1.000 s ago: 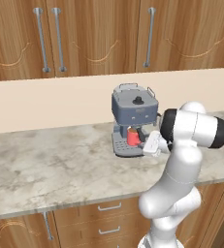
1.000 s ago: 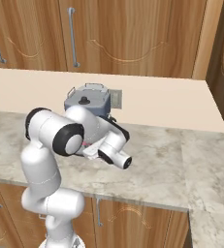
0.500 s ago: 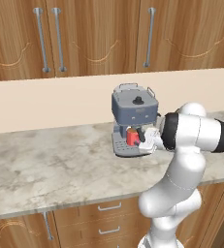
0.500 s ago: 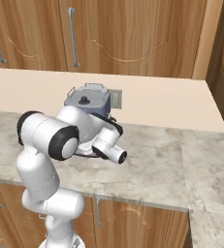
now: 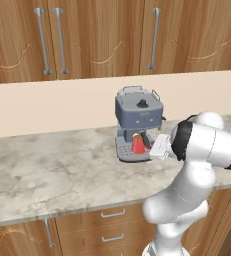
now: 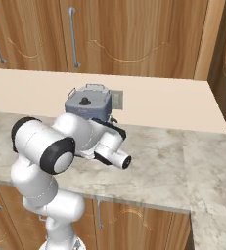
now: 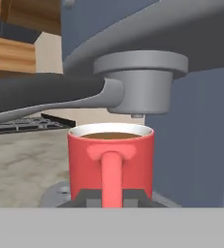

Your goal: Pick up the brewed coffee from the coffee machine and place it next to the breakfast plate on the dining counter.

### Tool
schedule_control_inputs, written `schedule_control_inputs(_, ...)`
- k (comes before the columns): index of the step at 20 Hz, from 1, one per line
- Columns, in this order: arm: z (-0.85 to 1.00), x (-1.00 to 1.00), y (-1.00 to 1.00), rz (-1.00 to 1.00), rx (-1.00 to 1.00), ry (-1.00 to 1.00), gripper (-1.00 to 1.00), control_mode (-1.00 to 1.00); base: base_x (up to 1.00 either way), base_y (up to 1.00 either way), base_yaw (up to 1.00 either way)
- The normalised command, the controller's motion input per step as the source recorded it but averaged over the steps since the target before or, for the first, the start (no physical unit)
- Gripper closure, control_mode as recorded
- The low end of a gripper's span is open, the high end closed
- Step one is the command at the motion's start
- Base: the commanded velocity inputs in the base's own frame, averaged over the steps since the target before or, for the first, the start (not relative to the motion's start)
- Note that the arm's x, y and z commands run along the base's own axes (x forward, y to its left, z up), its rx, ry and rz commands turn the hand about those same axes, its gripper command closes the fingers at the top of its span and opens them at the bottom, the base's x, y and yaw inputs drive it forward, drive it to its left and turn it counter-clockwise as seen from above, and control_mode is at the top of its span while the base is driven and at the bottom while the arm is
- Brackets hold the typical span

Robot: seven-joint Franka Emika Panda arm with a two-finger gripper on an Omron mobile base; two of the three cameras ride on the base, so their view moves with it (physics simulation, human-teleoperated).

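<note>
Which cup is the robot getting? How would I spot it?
Find the boxy blue-grey coffee machine on the marbled counter below the wood cabinets. Under its spout, on the drip tray, sits a little red mug with brown coffee inside, the one bright red thing there.

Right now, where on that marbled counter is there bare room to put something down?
The marbled stone counter lies bare left of the boxy blue-grey coffee machine, out to the picture's edge, and also right of it toward the corner. It is crowded at the machine's front: the small red mug sits under the spout with the robot's hand at it.
</note>
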Motion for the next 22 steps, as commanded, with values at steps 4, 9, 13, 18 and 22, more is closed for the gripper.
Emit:
schedule_control_inputs(4,0.01,-0.97,-0.43,-0.03,0.0,0.0,1.0,-1.0,0.0,0.0,0.0)
schedule_control_inputs(9,0.45,-0.98,-0.39,0.0,0.0,-0.02,1.0,-1.0,0.0,0.0,0.0)
schedule_control_inputs(13,0.99,-0.71,-0.43,0.0,0.0,-0.05,1.0,-1.0,0.0,0.0,0.0)
schedule_control_inputs(18,0.92,-0.68,0.1,0.07,-0.01,-0.05,1.0,-1.0,0.0,0.0,0.0)
schedule_control_inputs(22,0.71,-0.39,0.44,0.2,-0.03,0.03,1.0,-1.0,0.0,0.0,0.0)
